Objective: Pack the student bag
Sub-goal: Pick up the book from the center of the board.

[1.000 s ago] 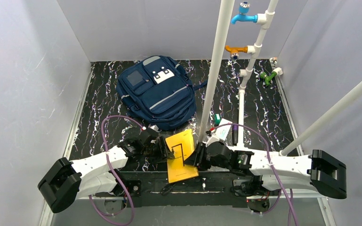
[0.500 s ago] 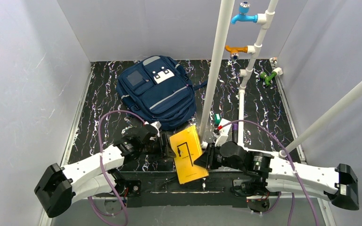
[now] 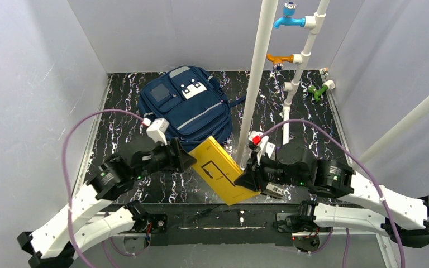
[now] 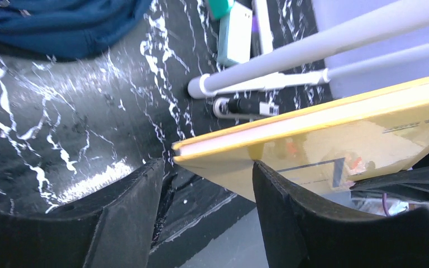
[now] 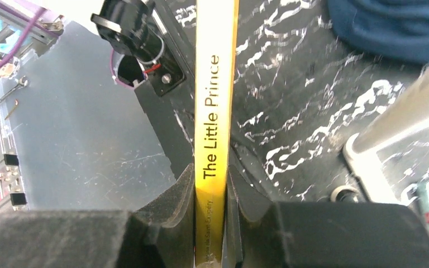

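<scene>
The student bag (image 3: 184,106) lies flat at the back of the black marbled table, navy with grey stripes and a white patch. It also shows at the top of the left wrist view (image 4: 61,22) and the right wrist view (image 5: 391,28). My right gripper (image 3: 247,180) is shut on a yellow book, "The Little Prince" (image 5: 215,111), at its spine (image 5: 211,212). It holds the book (image 3: 220,170) tilted above the table, in front of the bag. My left gripper (image 3: 189,161) is open, and the book's corner (image 4: 201,153) sits in the gap between its fingers (image 4: 206,167).
A white upright pipe (image 3: 257,78) stands just right of the bag, close behind the book. More pipes carry blue (image 3: 288,17), orange (image 3: 279,58) and green (image 3: 315,91) taps at the back right. A teal box (image 4: 233,33) lies near the pipe's foot. White walls enclose the table.
Both arms have risen and moved toward the bag. The book has come up off the table's front edge and turned, its far corner now near the bag.
</scene>
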